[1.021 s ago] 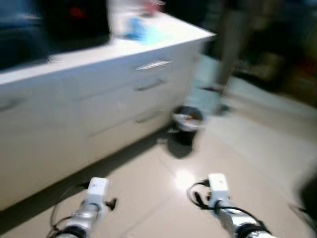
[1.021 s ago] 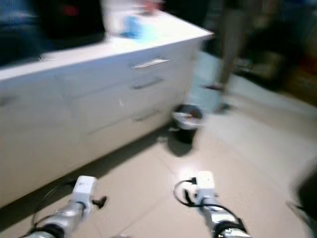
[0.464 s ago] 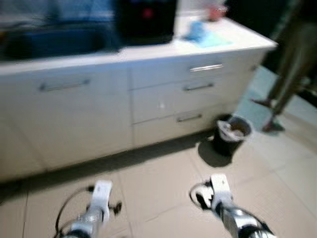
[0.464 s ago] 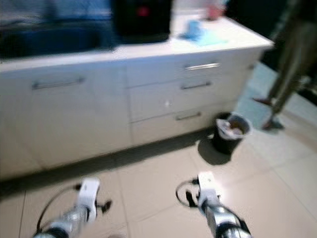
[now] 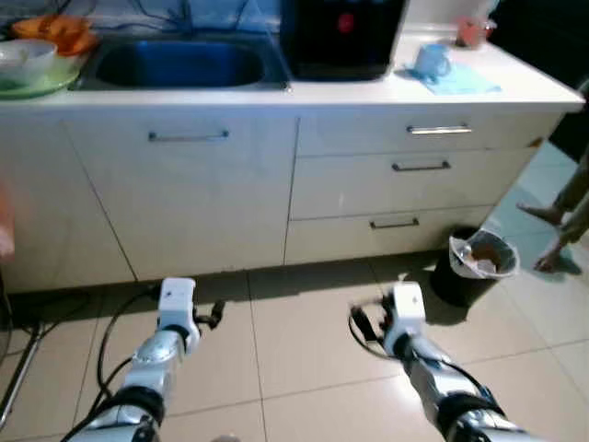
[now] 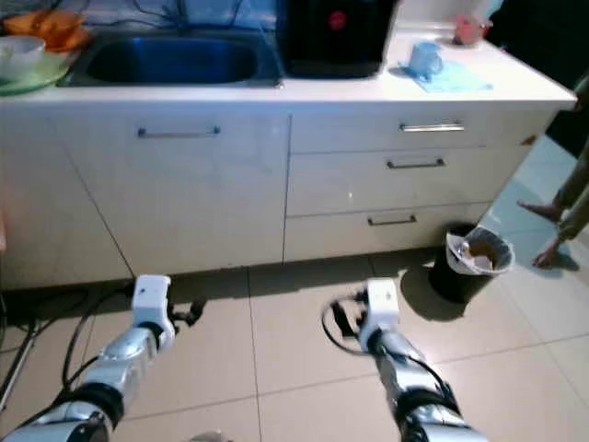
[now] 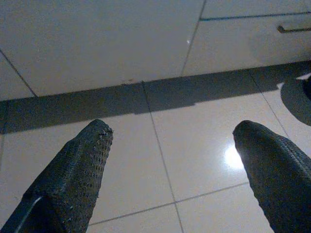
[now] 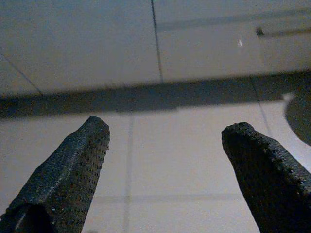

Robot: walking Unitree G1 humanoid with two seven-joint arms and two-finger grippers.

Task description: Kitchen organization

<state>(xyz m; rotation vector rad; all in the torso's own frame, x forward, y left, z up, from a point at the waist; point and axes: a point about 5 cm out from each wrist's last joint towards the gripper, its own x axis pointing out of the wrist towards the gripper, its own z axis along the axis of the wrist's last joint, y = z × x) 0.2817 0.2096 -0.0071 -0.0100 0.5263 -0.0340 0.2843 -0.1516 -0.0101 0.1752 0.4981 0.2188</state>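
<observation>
Claws open above the kitchen floor

Both claws, left claw [image 7: 170,145] and right claw [image 8: 165,145], hang with fingers spread wide and hold nothing, over the beige tiled floor [image 5: 294,341]. Ahead of them stands the white table [image 5: 479,87] with a sink [image 5: 179,64], a blue cup [image 5: 431,60] and a dark appliance [image 5: 342,37], partly cut off. A lined bin [image 5: 480,260] is right of the right claw. A person's legs [image 5: 552,239] are cut off.

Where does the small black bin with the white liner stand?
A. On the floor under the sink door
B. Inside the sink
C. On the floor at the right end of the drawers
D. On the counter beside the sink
C: the bin stands on the tiled floor, below and to the right of the lowest drawer, well away from the sink.
</observation>
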